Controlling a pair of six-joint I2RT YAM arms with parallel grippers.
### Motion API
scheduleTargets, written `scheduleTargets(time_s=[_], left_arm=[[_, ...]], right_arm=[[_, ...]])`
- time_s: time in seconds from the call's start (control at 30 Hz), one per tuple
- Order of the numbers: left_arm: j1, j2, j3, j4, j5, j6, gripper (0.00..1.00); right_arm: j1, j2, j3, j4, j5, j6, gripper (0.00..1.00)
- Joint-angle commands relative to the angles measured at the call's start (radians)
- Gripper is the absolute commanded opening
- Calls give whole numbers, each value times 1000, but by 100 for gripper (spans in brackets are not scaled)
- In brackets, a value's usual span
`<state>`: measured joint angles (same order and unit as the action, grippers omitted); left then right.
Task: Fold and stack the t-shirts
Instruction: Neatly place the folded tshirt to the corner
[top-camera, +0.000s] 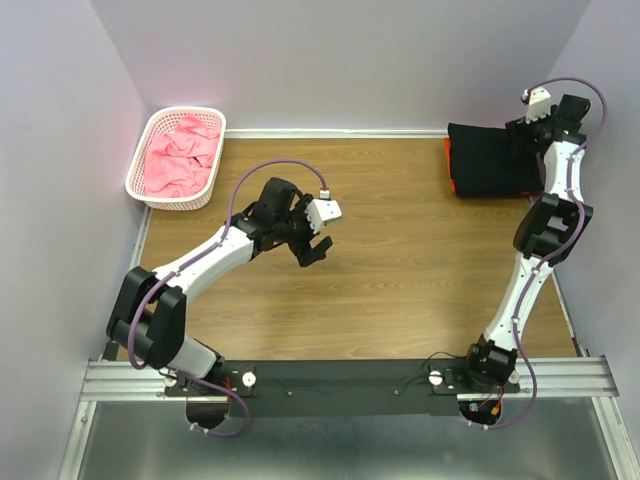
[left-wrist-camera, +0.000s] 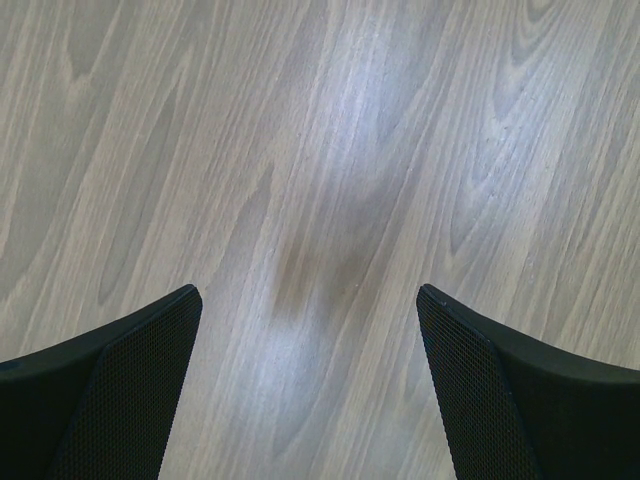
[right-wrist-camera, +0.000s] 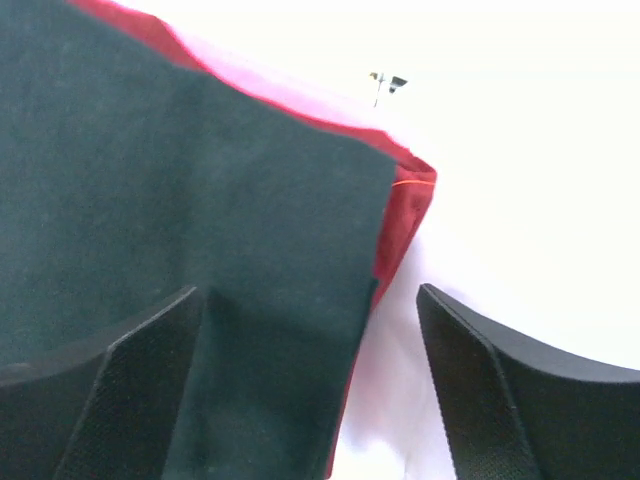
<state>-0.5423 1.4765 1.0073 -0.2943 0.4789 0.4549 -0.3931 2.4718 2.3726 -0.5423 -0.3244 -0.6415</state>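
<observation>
A folded black t-shirt (top-camera: 487, 158) lies on top of a bright orange t-shirt (top-camera: 449, 168) at the far right of the table. My right gripper (top-camera: 522, 128) is open over the stack's far right corner; the right wrist view shows the black cloth (right-wrist-camera: 180, 200) and a red-orange edge (right-wrist-camera: 400, 225) between and under the fingers, nothing gripped. Pink t-shirts (top-camera: 180, 155) lie crumpled in the white basket (top-camera: 140, 160) at the far left. My left gripper (top-camera: 312, 247) is open and empty above bare wood (left-wrist-camera: 310, 200) in the table's middle left. The maroon shirt is not visible.
The purple walls close in on the left, back and right. The right arm's links stand along the table's right edge (top-camera: 545, 230). The metal rail (top-camera: 350, 378) with both bases runs along the near edge.
</observation>
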Motion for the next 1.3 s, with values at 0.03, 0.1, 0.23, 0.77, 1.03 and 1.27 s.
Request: scheduleTargets(time_s=[0.03,0.1,0.23,0.77,1.03,1.27], left_arm=[[18,-64,-13,24,26,-38,96],[24,-73,-27,41,36,-48,96],[30,-91,-49,72,58,-71,96],[54,-61,-35,113,110,-136,96],[79,-27,0,66,115,-134,96],[113,7,68,28,138,-166,96]], right_arm=[[-10,-100,22,53,-13,123,99],[-10,-126,16,54,-25,160,100],[-10,-184,-12,58,-53,284,100],[-12,-44,-45,169,-84,674,40],[-19,27,-141,330,56,613,26],[-38,30,-177,419,110,548,33]])
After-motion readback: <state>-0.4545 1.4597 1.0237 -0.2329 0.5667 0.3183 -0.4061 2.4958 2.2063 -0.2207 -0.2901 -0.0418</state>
